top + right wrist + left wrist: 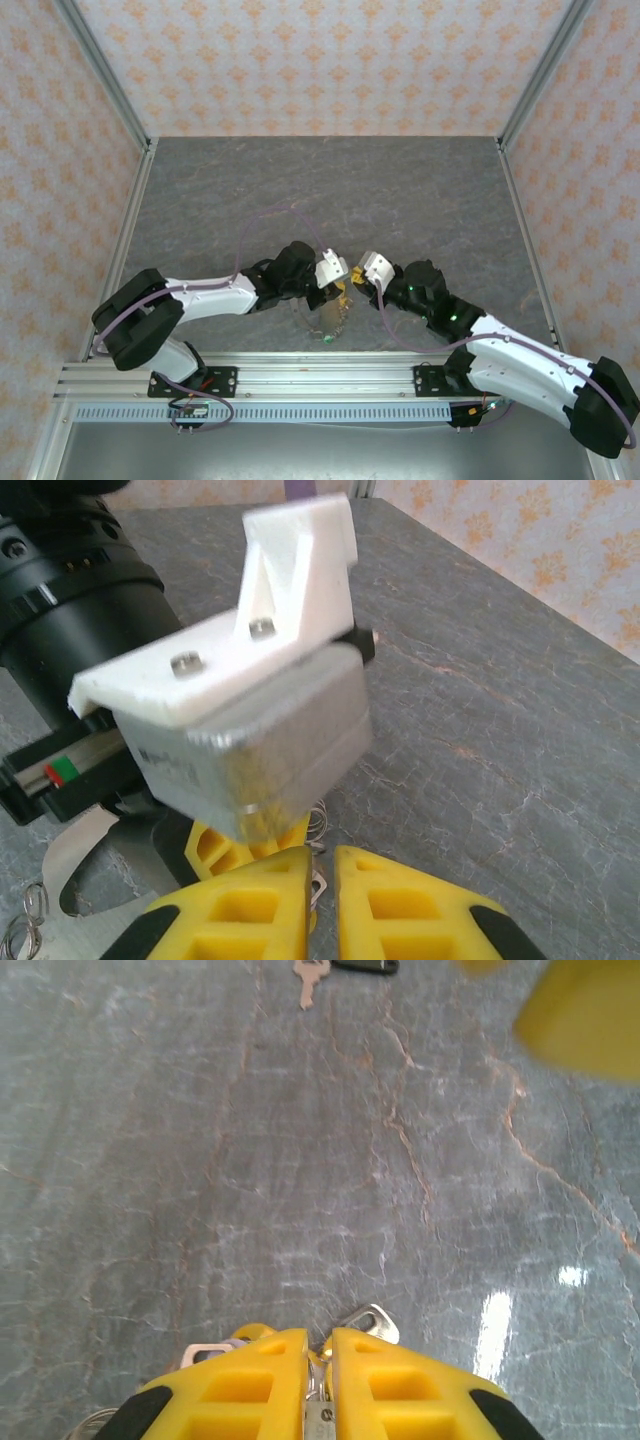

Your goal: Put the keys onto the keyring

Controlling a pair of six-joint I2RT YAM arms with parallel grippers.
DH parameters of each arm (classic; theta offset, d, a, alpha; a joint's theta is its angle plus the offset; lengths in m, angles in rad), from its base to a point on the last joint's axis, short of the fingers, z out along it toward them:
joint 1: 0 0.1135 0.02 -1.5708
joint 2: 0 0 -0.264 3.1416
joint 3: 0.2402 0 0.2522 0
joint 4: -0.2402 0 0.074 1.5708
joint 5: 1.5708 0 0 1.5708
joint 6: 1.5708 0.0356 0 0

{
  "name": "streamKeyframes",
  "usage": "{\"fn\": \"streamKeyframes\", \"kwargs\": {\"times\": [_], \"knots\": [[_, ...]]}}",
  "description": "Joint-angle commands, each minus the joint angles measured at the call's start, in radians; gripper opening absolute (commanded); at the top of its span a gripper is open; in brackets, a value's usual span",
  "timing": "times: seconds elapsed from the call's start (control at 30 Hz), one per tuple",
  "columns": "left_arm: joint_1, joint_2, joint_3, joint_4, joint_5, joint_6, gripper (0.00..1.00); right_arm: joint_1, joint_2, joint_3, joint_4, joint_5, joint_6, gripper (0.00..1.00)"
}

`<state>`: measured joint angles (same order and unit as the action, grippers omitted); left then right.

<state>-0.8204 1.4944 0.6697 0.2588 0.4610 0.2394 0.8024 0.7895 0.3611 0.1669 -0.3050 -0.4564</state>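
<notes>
My two grippers are close together near the table's front middle. In the left wrist view my left gripper (320, 1338) is shut on the keyring (318, 1388), a thin metal loop with a silver blade below it. Silver key heads (371, 1319) poke out beyond its fingers. From above, the beaded chain (338, 318) hangs down from the left gripper (340, 292) to a green-headed key (328, 339). My right gripper (322, 855) is nearly shut, with a small key head (319, 884) beyond and below its fingers. A wire coil (319, 825) sits just past its tips.
A loose tan key (308, 982) lies on the grey marbled table beside a black object (365, 965). The left wrist's white camera mount (250, 650) looms close in front of the right gripper. Patterned walls (60, 180) enclose the table.
</notes>
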Motion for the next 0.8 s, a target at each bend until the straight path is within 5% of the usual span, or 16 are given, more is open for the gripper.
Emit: {"fn": "streamKeyframes", "kwargs": {"times": [0.0, 0.3, 0.47, 0.63, 0.7, 0.77], "knots": [[-0.011, -0.065, -0.046, 0.087, -0.059, -0.048, 0.14, 0.007, -0.013, -0.018, 0.039, 0.026, 0.038, 0.16], [-0.01, -0.372, -0.269, 0.24, -0.345, -0.315, 0.12, 0.008, 0.092, -0.001, 0.087, 0.028, 0.298, 0.35], [-0.01, -0.633, -0.347, 0.085, -0.611, -0.485, 0.25, 0.008, 0.215, 0.054, 0.062, 0.078, 0.515, 0.37], [-0.011, -0.846, -0.422, -0.095, -0.778, -0.681, 0.69, 0.008, 0.339, 0.123, 0.009, 0.082, 0.671, 0.37], [-0.01, -0.917, -0.452, -0.16, -0.818, -0.784, 0.95, 0.008, 0.376, 0.151, -0.015, 0.073, 0.715, 0.38], [-0.011, -0.989, -0.481, -0.222, -0.843, -0.894, 1.0, 0.007, 0.418, 0.173, -0.029, 0.078, 0.765, 0.38]]}}
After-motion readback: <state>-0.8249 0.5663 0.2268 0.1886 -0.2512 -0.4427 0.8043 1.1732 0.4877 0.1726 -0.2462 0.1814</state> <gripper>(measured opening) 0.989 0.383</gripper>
